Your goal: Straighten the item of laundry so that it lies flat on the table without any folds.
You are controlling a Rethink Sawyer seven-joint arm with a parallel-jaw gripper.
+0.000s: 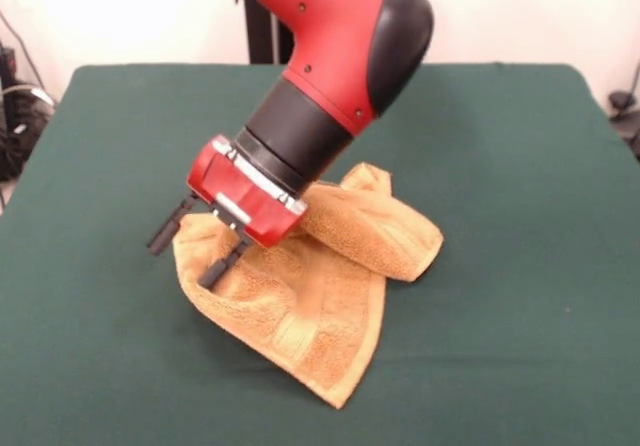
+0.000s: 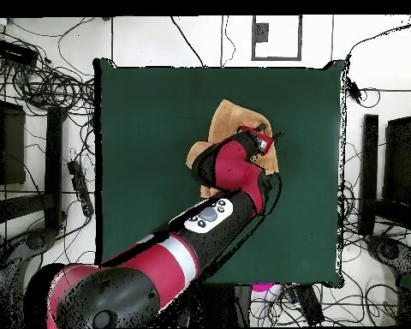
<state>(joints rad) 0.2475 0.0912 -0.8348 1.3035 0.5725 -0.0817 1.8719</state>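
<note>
End effector [image 1: 192,243] fingers apart, empty, tilted over towel [image 1: 320,296] edge at picture-left in front view; folded flap lies opposite, picture-right, on counter [image 1: 520,146].

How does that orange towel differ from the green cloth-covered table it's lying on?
The orange-tan terry towel is small, the dark green felt-covered table far larger. The towel is crumpled, with one part folded over in a thick roll; the table's cover lies smooth and flat. The towel looks fluffy and has a woven band; the table's cover is plain. Both are fabric.
</note>
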